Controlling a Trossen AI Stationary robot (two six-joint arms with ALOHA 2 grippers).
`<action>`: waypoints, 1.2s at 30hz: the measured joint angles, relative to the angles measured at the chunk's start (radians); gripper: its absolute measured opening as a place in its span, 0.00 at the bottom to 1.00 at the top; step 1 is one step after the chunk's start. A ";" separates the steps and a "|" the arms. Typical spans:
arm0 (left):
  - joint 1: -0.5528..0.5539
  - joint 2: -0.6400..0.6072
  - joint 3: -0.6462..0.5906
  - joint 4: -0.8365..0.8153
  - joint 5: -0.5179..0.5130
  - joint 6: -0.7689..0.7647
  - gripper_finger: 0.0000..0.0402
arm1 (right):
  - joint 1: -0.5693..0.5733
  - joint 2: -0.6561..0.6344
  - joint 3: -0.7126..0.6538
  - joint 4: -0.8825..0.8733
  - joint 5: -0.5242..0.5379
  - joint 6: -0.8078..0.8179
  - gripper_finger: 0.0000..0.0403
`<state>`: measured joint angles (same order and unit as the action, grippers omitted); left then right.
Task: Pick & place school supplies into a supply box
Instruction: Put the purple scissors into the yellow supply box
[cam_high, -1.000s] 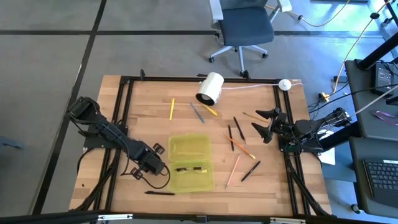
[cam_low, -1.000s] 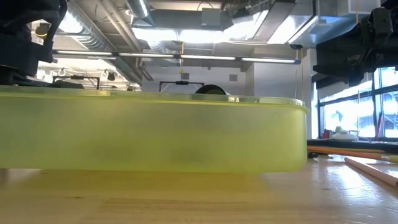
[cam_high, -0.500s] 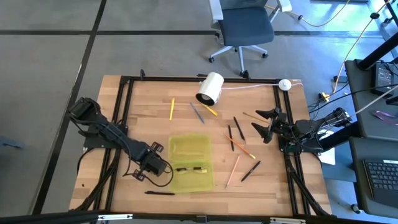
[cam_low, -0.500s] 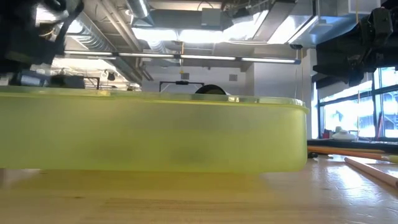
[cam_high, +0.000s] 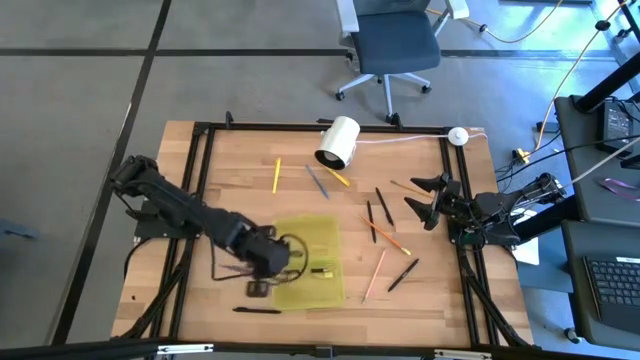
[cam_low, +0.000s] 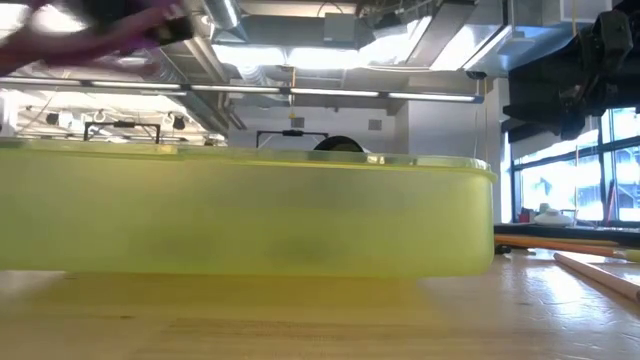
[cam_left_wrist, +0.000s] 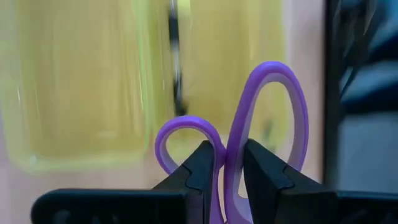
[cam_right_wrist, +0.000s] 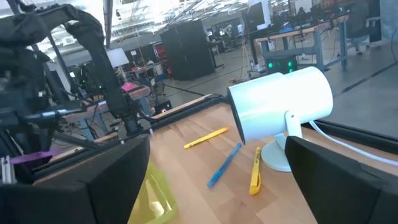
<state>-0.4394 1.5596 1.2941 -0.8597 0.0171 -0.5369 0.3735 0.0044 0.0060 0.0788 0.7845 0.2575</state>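
Observation:
The supply box (cam_high: 310, 240), a shallow yellow-green tray, sits at the table's middle near the front, with a dark pen (cam_high: 322, 271) lying in it. My left gripper (cam_high: 280, 258) hangs over the box's left side, shut on small purple-handled scissors (cam_left_wrist: 273, 118), which show as a purple blur (cam_low: 80, 30) in the low view. The scissors' blades are hidden behind the gripper. Other school supplies lie loose on the table: a yellow pen (cam_high: 277, 175), black pens (cam_high: 384, 205) and an orange pencil (cam_high: 385, 232). My right gripper (cam_high: 418, 195) waits open at the table's right edge. My left gripper pinches the scissors between its two fingers where the two purple handle loops meet (cam_left_wrist: 227, 177). It comes steeply from above. Both loops stick out past the fingertips (cam_left_wrist: 205, 158). The scissors are lifted clear, above the box.
A white cylinder (cam_high: 338, 142) with a cable lies at the far edge, with a blue pen (cam_high: 318, 182) and a yellow marker (cam_high: 336, 177) beside it. A wood-coloured pencil (cam_high: 375, 275) and a black pen (cam_high: 403, 275) lie right of the box; another black pen (cam_high: 257, 310) lies near the front edge.
My left gripper has risen from the table left of the box and gone toward the right, over the box's left side, rolling as it went. The purple scissors have come up with it, lifted clear of the table.

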 joint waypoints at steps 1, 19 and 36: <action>0.014 0.007 0.017 0.031 0.000 -0.031 0.14 | 0.000 0.000 0.000 0.000 0.000 0.001 0.93; 0.091 0.600 0.712 -0.164 0.071 0.235 0.14 | 0.000 0.000 0.000 0.000 0.000 -0.007 0.93; 0.095 0.748 0.753 -0.216 0.086 0.363 0.14 | 0.000 0.000 0.000 0.000 -0.002 -0.004 0.93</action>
<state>-0.3443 2.3072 2.0468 -1.0760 0.1030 -0.1744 0.3737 0.0044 0.0060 0.0792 0.7830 0.2531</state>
